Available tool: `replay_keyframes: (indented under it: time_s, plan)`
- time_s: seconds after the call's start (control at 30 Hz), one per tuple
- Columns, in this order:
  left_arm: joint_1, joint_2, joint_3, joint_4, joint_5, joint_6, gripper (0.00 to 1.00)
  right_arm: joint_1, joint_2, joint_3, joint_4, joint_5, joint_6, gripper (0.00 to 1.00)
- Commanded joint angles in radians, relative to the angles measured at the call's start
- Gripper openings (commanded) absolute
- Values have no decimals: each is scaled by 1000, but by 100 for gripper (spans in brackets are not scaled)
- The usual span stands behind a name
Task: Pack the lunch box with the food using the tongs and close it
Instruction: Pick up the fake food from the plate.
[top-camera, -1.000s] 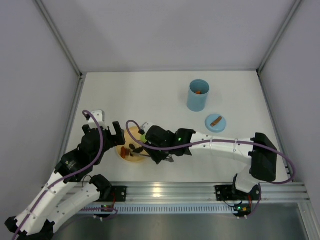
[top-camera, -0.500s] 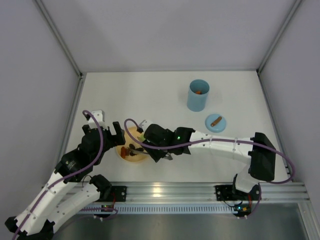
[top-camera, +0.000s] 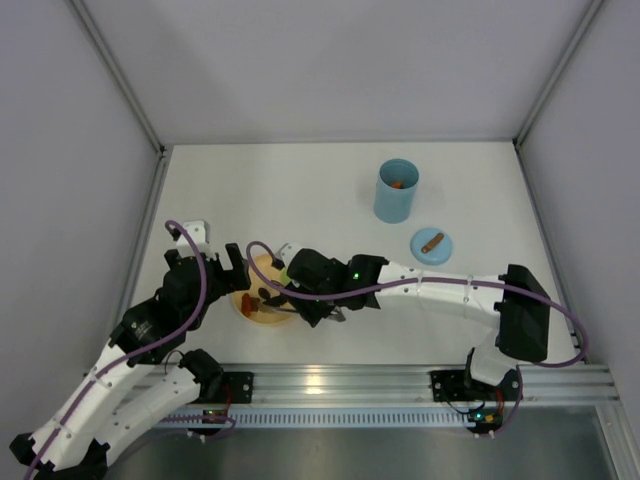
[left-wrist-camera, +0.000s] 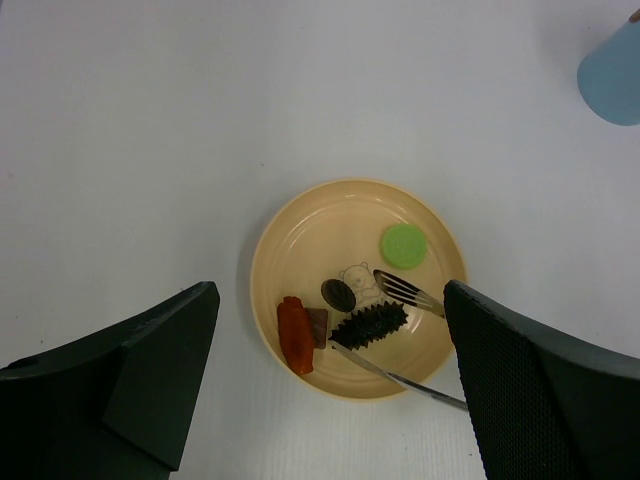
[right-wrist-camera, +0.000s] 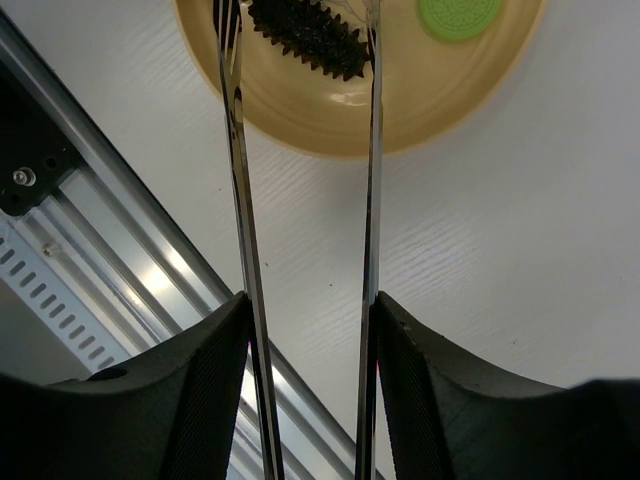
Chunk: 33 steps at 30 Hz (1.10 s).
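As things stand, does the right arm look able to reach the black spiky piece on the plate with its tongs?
Probably yes: the tongs held by the right gripper straddle the black spiky piece on the plate, nothing in between.

Items counted: one plate (left-wrist-camera: 300, 230), carrying five food pieces (left-wrist-camera: 368, 325). One pair of tongs (right-wrist-camera: 373, 200). One lunch box (top-camera: 395, 205), one piece (top-camera: 398, 184) visible inside. One lid (top-camera: 431, 246). Visible food total: six.
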Motion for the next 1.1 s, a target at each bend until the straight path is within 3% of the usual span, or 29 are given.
replay_keyframes:
  time_s: [0.0, 0.6, 1.07]
  plan:
    - [-5, 2, 0, 11, -11, -2, 99, 23, 4, -4, 10, -20, -21, 50]
    - [-5, 2, 2, 11, -11, -2, 99, 23, 27, 2, -19, 35, -33, 49]
    - [-5, 2, 0, 12, -9, -2, 99, 23, 29, -2, -68, 30, -47, 43]
